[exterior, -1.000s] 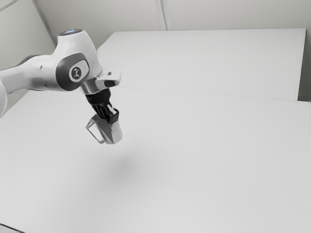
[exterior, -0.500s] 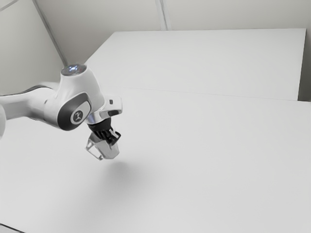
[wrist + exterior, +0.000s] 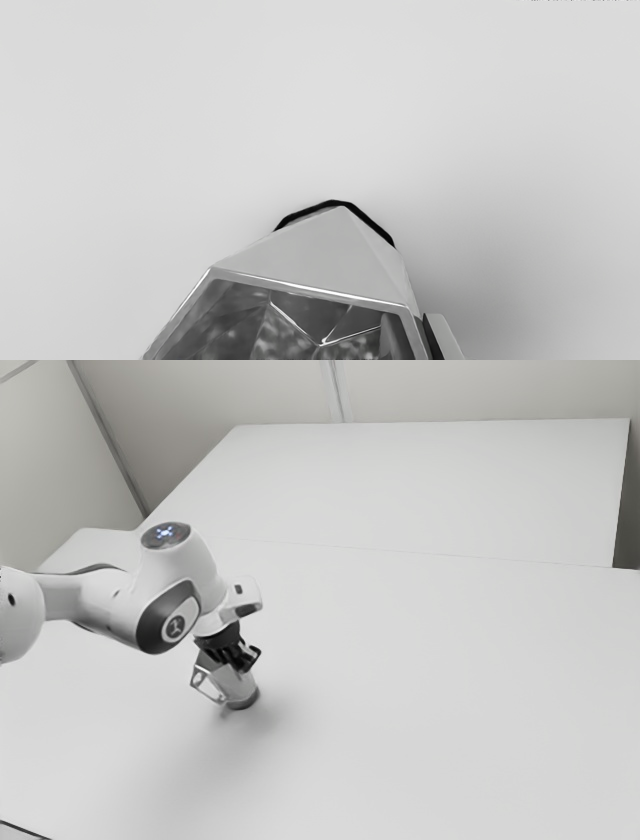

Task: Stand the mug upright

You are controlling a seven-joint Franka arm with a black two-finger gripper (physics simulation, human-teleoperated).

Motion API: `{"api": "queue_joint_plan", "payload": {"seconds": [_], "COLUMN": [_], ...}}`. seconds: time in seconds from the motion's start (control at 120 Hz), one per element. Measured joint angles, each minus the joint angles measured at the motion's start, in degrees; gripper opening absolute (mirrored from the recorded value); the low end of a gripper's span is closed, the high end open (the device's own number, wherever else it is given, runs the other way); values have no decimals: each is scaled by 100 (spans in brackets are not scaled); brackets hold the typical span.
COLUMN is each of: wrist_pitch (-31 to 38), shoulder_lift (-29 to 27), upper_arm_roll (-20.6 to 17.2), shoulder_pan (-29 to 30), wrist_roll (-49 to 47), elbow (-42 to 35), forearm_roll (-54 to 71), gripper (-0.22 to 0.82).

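In the exterior view the black gripper [image 3: 238, 656] points down and holds a silver, faceted mug [image 3: 236, 684] by its wall near the rim. The mug leans a little, with its dark base low at the table surface; whether it touches is hard to tell. Its angular handle faces the exterior view's left. From the wrist view, the mug [image 3: 310, 260] has its open mouth toward my hand and its black-edged base farther away. The gripper [image 3: 421, 332] pinches the wall, one finger outside and the other inside the mouth.
A wide white table [image 3: 430, 690] lies around and beneath the mug. Another white surface [image 3: 420, 485] adjoins it at the back, with pale walls behind. A dark-edged object [image 3: 22, 832] is at the exterior view's lower left corner.
My hand has come down with the mug from above the table and moved slightly toward the exterior view's right. The mug's dark base has come into sight near the table.
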Motion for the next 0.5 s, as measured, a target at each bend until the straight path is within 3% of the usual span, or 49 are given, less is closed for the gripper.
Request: {"api": "queue_joint_plan", "payload": {"seconds": [0.267,0.5], "wrist_pitch": [204,260], "shoulder_lift": [254,189], "upper_arm_roll": [-4,-8], "shoulder_pan": [7,-49], "wrist_roll": [-193,-222], "elbow": [12,43], "forearm_roll": [4,-73], "gripper": [-16,23]}}
